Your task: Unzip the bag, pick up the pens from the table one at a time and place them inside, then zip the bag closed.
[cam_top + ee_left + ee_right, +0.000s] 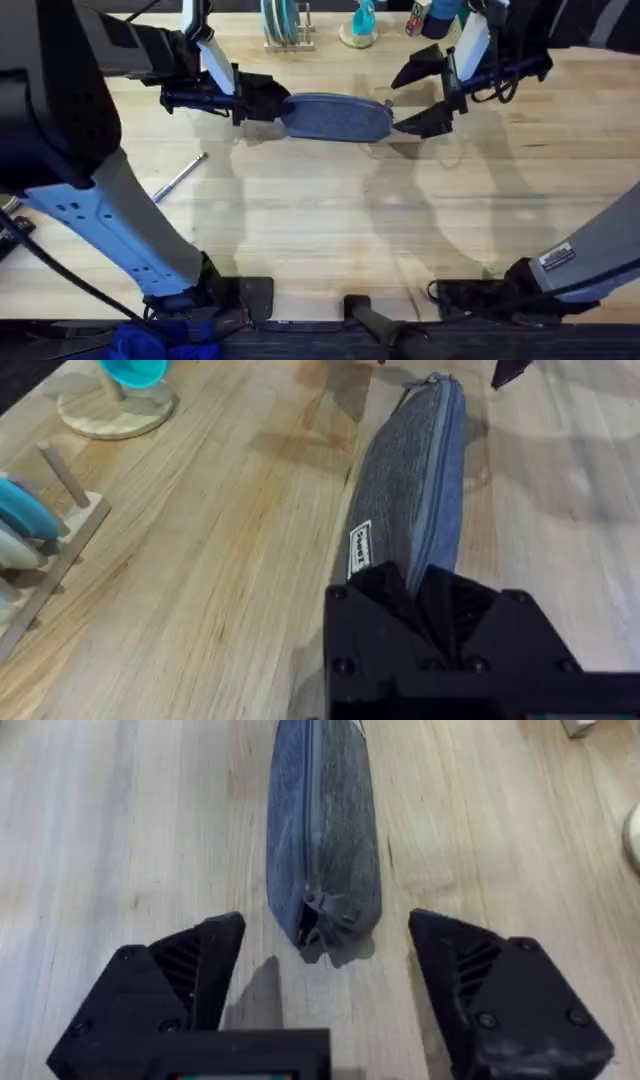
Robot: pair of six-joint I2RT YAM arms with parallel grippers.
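From overhead, the blue-grey pencil pouch [337, 117] lay lengthwise across the far middle of the wooden table [320, 230], its zipper running along its length. The left gripper [262, 100] was at the pouch's left end, its black fingers pressed together on that end. The right gripper [425, 92] sat at the pouch's right end with its fingers spread wide, one tip touching or just beside the pouch's end and the other raised farther back. One silver pen [180, 177] lay alone on the table, well apart from the pouch, toward the near left. A wooden rack with blue plates [283, 25] and a small round stand [358, 32] stood along the far edge.

In the left wrist view, the left gripper [432, 595] pinched the near end of the pouch [415, 480], which stretched away with its zipper closed and a small white label [359, 548] on its side. The round stand [115, 405] and the rack [40, 530] stood off to one side.

In the right wrist view, the right gripper [325, 965] was spread, its two fingers [190, 970] flanking the pouch's end without touching it. The pouch [322, 830] lay on the table between them, a small zipper pull [325, 915] at its near end.
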